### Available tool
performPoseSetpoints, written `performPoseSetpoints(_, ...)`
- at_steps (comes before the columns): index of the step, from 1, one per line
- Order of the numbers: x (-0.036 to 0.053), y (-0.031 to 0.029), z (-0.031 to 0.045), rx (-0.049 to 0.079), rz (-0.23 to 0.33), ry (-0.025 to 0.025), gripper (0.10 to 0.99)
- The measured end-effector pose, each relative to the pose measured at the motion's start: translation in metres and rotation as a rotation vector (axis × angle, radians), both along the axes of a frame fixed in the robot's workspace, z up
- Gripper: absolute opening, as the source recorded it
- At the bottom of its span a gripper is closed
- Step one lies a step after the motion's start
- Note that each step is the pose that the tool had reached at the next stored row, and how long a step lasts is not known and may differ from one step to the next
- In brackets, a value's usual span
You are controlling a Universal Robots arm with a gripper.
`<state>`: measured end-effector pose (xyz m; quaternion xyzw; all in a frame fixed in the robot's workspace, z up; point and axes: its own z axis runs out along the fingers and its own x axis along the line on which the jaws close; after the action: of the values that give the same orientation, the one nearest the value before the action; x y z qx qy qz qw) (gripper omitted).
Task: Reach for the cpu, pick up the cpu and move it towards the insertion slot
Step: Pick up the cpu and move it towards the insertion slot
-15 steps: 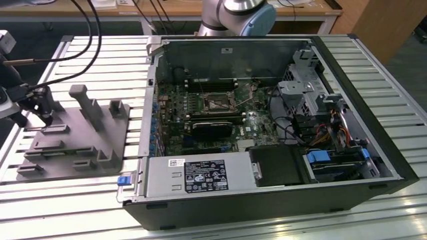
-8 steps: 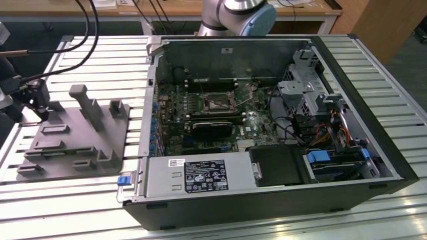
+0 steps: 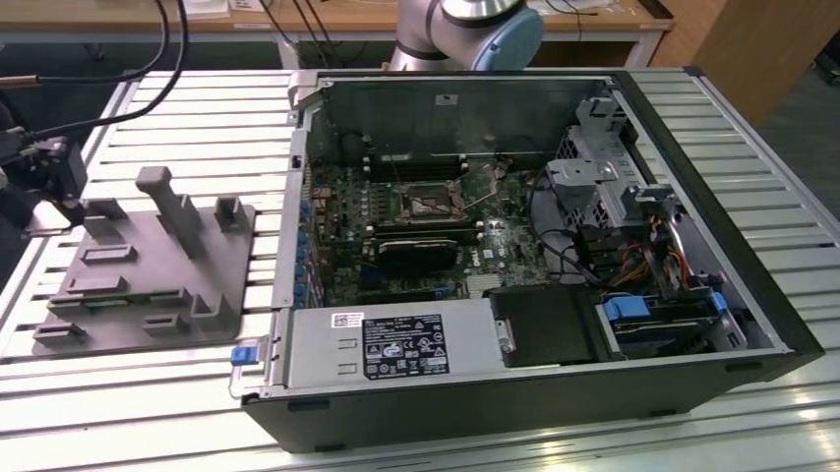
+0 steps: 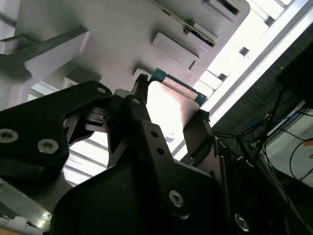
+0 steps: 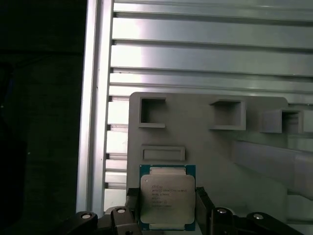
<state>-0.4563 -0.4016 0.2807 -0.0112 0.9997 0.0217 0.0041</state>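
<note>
Slatted aluminium table carries an open black computer case mid-table and a grey plastic fixture block by its edge on the exterior view's left. Black two-finger gripper pinches the flat silvery square cpu by opposite edges, over the fixture's corner. Square black-framed insertion slot sits inside the case, well apart. Reach and grasp look done; carry to slot not yet made.

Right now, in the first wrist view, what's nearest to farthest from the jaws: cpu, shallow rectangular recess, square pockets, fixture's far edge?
1. cpu: between the jaws.
2. shallow rectangular recess: in the grey fixture, just beyond the cpu.
3. square pockets: farther across the fixture.
4. fixture's far edge: just past the pockets.
</note>
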Motion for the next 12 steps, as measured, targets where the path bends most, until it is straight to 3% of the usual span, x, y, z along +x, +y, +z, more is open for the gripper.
performPoseSetpoints(12,0.0000,0.0000,0.0358,0.000,0.000,-0.0001,0.541)
